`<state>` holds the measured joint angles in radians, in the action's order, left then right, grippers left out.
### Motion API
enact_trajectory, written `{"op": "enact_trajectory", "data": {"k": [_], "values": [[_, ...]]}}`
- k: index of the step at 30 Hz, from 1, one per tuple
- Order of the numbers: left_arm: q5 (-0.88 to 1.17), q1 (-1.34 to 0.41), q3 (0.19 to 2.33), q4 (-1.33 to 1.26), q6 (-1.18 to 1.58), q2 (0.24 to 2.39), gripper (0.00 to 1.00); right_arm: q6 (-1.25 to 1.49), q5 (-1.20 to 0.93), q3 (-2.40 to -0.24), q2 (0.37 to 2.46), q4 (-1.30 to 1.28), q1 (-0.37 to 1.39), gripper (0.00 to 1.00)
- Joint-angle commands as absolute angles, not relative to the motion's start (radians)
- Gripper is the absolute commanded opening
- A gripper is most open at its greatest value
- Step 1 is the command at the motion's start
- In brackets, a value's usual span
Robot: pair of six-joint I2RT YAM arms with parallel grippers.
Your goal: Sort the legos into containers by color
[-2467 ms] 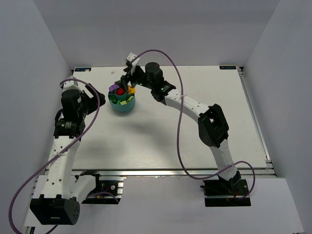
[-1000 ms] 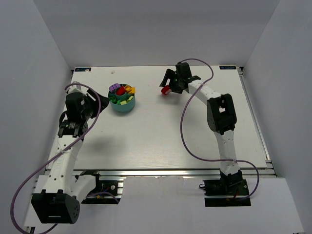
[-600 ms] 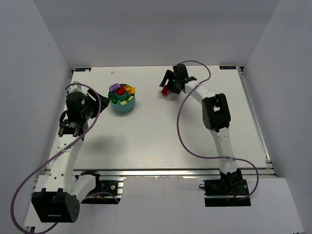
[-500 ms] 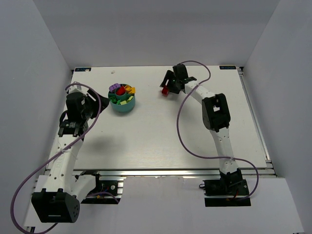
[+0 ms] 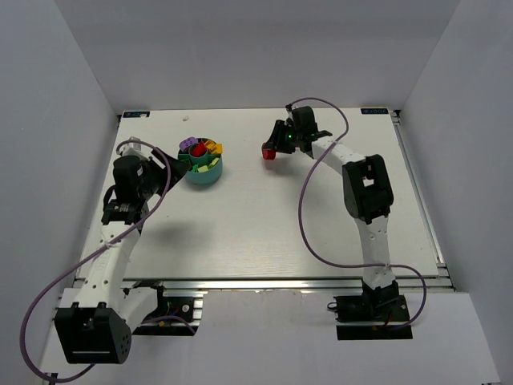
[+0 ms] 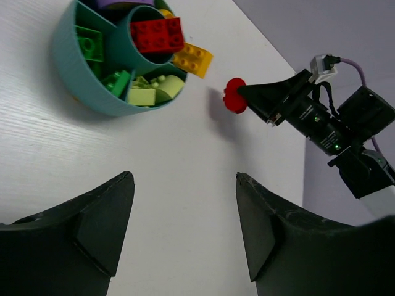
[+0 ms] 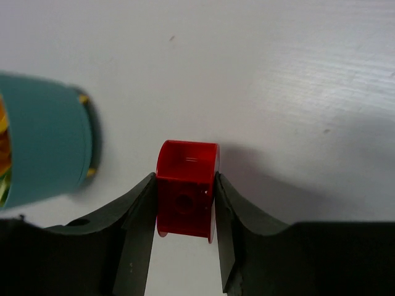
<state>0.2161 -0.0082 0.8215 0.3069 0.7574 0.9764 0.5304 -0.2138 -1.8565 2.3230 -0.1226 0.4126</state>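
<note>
A red lego lies right of the cup, and my right gripper is shut on it, a finger pressed on each side. From above, the red lego sits at the tip of the right gripper. The round teal cup holds several legos in its containers: a red brick in the central tube, green ones, pale green ones, and a yellow brick on the rim. My left gripper stands open above bare table near the cup, holding nothing.
The white table has grey walls on three sides. A purple cable loops off the right arm over the table. The teal cup's wall shows at the left of the right wrist view.
The right arm left the cup, moved right to the red lego, and its jaws closed on it. The left arm has shifted a little toward the cup.
</note>
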Motion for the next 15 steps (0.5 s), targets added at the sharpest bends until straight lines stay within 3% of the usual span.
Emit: {"op": "enact_trajectory", "data": {"k": [1, 7, 15], "values": [[0.38, -0.002, 0.796, 0.174, 0.804, 1.002, 0.77, 0.394, -0.435, -1.722, 2.139, 0.061, 0.41, 0.0], [0.523, -0.008, 0.772, 0.066, 0.825, 1.037, 0.81, 0.26, -0.845, -1.464, 1.939, 0.265, 0.417, 0.0], [0.6, -0.037, 0.764, 0.015, 0.874, 1.019, 0.84, -0.115, -0.874, -1.241, 1.727, 0.285, 0.498, 0.0]]}}
